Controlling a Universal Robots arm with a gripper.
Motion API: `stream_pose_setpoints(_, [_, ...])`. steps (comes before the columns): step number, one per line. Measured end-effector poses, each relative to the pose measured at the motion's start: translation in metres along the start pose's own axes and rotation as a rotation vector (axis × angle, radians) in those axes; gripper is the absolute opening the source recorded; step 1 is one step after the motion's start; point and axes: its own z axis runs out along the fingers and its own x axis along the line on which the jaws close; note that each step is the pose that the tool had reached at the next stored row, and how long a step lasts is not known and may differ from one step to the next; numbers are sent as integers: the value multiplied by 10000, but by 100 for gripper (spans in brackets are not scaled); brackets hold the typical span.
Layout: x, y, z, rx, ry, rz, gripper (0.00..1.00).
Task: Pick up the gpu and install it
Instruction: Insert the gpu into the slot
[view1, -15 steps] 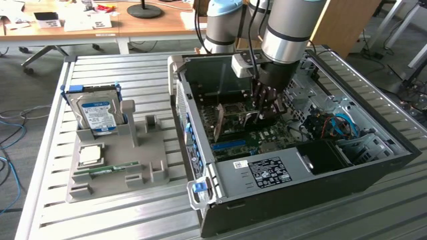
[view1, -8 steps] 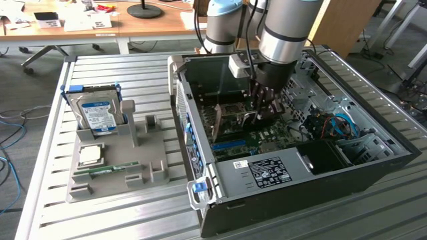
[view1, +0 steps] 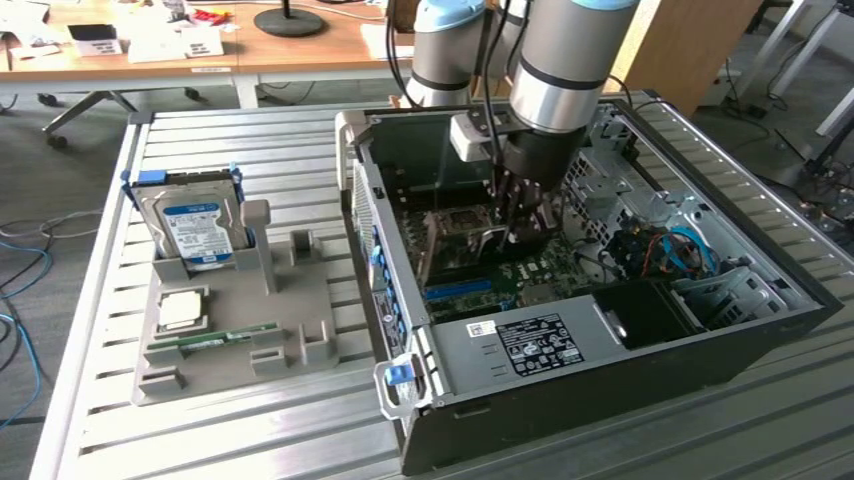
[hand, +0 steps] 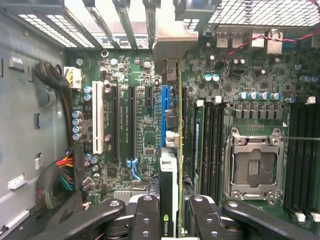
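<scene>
My gripper is lowered into the open computer case, above the motherboard. In the wrist view the gripper is shut on the gpu, which I see edge-on: a thin green board edge with a black cooler. Its silver end bracket reaches the case's rear slot openings. The card hangs right beside the blue expansion slot, close over the board. Whether it touches the slot I cannot tell. In the exterior view much of the gpu shows, reaching left of the fingers.
A grey parts holder on the slatted table carries a hard drive and a thin RAM stick. Inside the case lie the CPU socket, memory slots, a white slot and cable bundles.
</scene>
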Motion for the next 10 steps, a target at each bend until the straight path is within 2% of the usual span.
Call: stream_pose_setpoints(10, [3,45,83,2,2,0,27])
